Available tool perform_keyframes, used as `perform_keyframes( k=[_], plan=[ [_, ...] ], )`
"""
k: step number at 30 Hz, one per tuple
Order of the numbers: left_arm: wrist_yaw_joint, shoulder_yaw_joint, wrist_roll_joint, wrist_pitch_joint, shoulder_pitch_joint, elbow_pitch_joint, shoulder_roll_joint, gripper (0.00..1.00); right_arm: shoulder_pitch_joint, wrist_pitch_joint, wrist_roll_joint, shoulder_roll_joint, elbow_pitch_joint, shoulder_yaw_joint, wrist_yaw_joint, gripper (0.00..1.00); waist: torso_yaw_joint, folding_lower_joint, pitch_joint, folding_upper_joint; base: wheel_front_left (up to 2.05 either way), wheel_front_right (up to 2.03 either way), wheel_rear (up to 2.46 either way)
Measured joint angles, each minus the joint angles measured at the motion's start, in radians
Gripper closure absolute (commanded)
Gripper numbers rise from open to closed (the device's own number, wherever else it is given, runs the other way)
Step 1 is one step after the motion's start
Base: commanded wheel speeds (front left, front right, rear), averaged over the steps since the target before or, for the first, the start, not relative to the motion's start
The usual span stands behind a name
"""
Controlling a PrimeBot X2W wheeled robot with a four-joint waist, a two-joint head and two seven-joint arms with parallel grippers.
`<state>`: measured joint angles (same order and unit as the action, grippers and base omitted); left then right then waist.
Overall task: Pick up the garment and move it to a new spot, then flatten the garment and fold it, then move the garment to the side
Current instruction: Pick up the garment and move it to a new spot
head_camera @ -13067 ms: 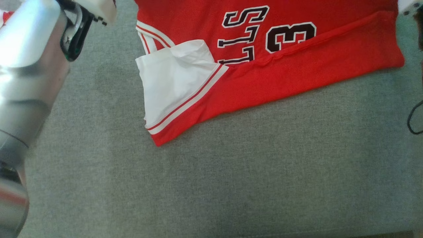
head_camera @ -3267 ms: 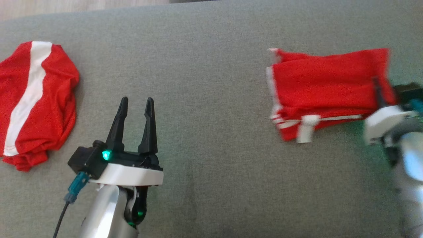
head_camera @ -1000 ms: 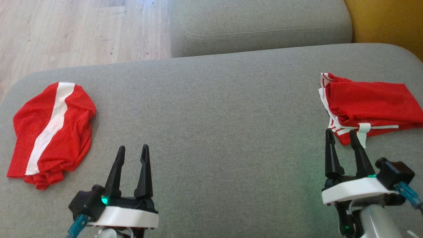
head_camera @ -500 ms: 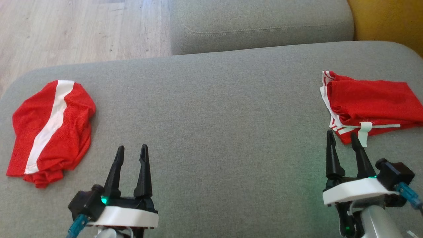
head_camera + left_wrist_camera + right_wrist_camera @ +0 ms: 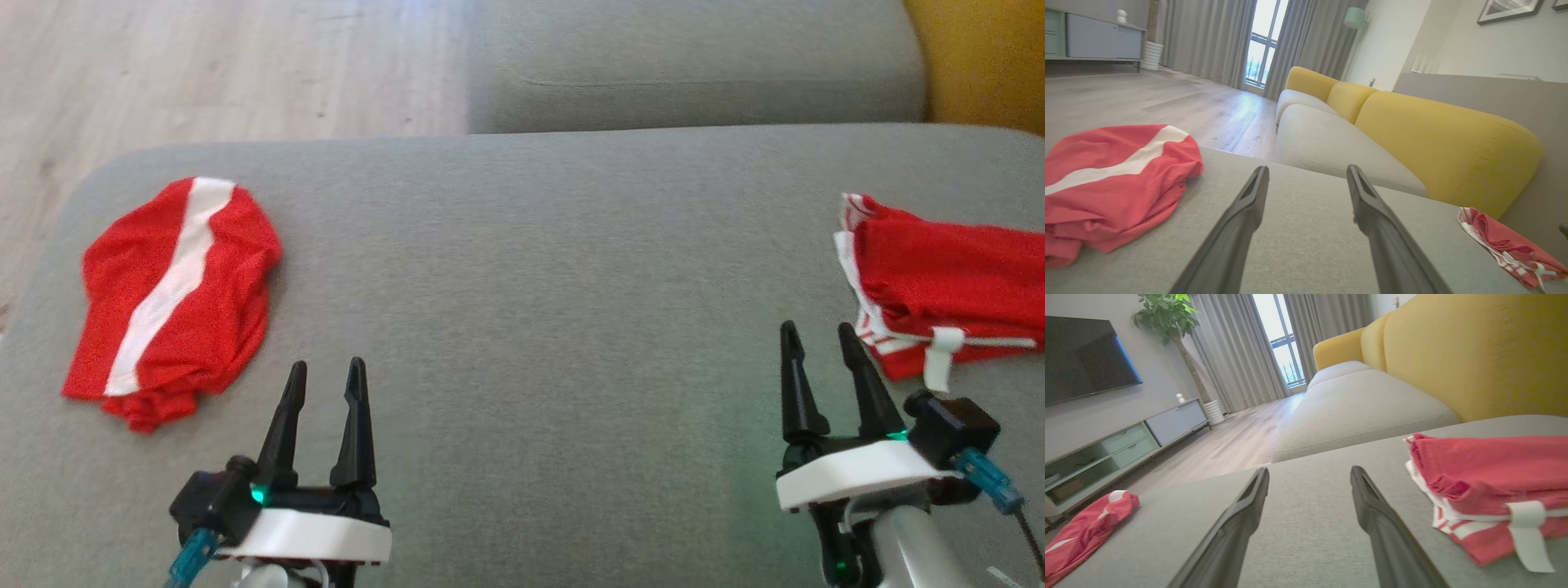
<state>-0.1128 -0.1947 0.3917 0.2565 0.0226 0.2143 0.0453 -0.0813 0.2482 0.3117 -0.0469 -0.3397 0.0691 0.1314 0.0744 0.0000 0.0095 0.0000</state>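
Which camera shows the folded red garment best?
Right wrist view: the folded garment is close, layers and white tab clear. Head view shows it smaller, from above; left wrist view, tiny at lower right.

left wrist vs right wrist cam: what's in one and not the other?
Left wrist, not right wrist: a framed picture and a mint lamp. Right wrist, not left wrist: a TV and a plant's leaves. Both: the crumpled red garment, the folded red garment, the grey cushion, the yellow sofa back, the curtains.
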Motion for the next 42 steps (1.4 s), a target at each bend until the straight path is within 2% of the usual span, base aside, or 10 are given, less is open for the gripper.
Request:
perform_keyframes(
  k=[13,21,28,36,42],
  plan=[
    [0.0,0.051,-0.023,0.0,-0.004,0.005,0.001,0.0,0.002,0.001,0.064,0.0,0.003,0.142,0.0,0.0,0.19,0.0,-0.016,0.0,0.0,0.0,0.0],
    [0.0,0.075,-0.034,0.0,-0.011,0.007,0.001,0.0,0.002,0.001,0.088,0.0,-0.013,0.17,0.0,0.0,0.274,-0.0001,-0.03,0.0,0.0,0.0,0.0],
    [0.0,0.098,-0.043,0.0,-0.011,0.009,0.001,0.0,0.002,0.001,0.094,0.0,-0.014,0.186,0.0,0.0,0.3,0.0,-0.027,0.0,0.0,0.0,0.0],
    [-0.001,0.12,-0.043,0.0,-0.011,0.007,0.0,0.0,0.002,0.001,0.089,0.0,-0.012,0.204,0.0,0.0,0.296,0.0,-0.003,0.0,0.0,0.0,0.0],
    [0.002,0.189,-0.07,0.0,0.017,0.008,0.0,0.0,-0.021,0.001,0.016,-0.001,0.009,0.178,0.0,0.0,0.28,0.0,0.061,0.0,0.0,0.0,0.0]
  ],
)
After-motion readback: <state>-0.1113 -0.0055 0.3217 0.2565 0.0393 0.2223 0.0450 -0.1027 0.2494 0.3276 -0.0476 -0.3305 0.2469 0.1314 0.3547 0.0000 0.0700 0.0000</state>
